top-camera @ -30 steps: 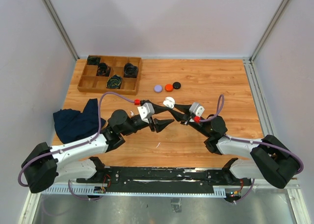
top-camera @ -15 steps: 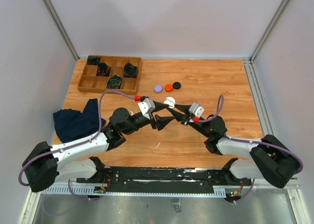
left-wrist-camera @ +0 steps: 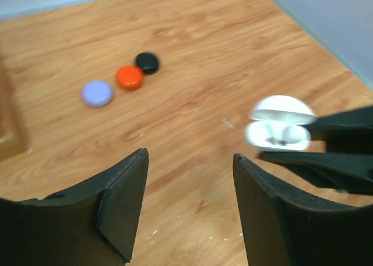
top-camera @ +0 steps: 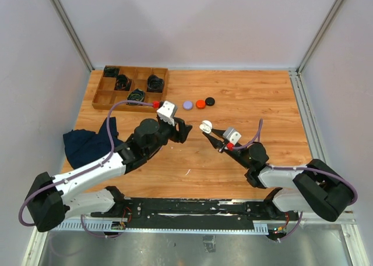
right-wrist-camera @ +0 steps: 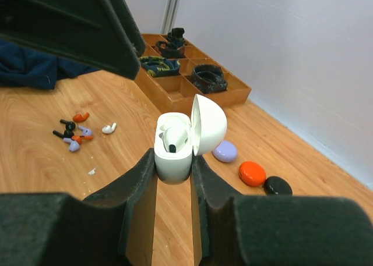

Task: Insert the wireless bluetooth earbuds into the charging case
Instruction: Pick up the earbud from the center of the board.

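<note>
My right gripper (right-wrist-camera: 173,161) is shut on the white charging case (right-wrist-camera: 173,156), held above the table with its lid swung open. One white earbud (right-wrist-camera: 175,139) sits inside it. The top view shows the case (top-camera: 206,126) at the tip of the right gripper (top-camera: 208,130). More wireless bluetooth earbuds lie loose on the wood: a white one (right-wrist-camera: 109,127), an orange one (right-wrist-camera: 80,116), and purple and dark ones beside them. My left gripper (left-wrist-camera: 190,155) is open and empty, left of the case (left-wrist-camera: 278,129) and apart from it. The top view shows the left gripper (top-camera: 182,131).
Three round cases lie in a row: purple (top-camera: 187,105), orange (top-camera: 200,103), black (top-camera: 210,101). A wooden compartment tray (top-camera: 111,97) with coiled cables stands at the back left. A dark blue cloth (top-camera: 87,145) lies at the left edge.
My left gripper has drawn back from the case, down and to the left, and its jaws have widened a little. The right gripper has lowered the case toward its own side, still gripping it.
</note>
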Motion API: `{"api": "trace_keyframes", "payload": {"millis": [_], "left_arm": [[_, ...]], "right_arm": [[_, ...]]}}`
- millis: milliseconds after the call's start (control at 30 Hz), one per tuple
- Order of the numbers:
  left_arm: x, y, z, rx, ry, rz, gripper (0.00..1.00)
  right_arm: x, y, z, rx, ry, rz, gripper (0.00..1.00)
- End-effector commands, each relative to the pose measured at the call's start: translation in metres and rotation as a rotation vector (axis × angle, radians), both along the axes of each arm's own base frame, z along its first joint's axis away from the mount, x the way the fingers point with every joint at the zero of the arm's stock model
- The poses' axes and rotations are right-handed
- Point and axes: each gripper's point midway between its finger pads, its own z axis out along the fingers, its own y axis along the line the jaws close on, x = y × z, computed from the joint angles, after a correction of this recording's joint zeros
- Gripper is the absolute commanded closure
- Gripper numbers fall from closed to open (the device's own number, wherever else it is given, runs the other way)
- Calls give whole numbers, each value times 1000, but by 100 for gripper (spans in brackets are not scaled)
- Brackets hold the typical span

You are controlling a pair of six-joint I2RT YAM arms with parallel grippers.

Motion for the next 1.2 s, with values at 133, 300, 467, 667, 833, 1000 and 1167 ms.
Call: {"api": "trace_keyframes", "payload": {"millis": [133,300,467,667,833,1000,1167], "left_arm": [[41,74,-60,64,284,344,35],[60,100,-91,66,415,459,35],[72,119,-122,82,523,541,35],[85,138,-160,117,647,603,36],[94,137,-182,131,712,585,39],[94,136,-204,185,783,576,41],[85,128,-216,197,852,525,48]], "right_arm": [[-1,-11,-13,-32,-29,-51,99],[-2,-20,-21,-66,-38,-80,99],[0,-23,-28,-113,-32,-100,99],[0,-25,-28,-116,-45,-111,99],[-1,-25,-28,-117,-43,-109,99],[-1,-27,-27,-118,-52,-115,99],[-1,-28,-25,-121,-54,-121,99]]}}
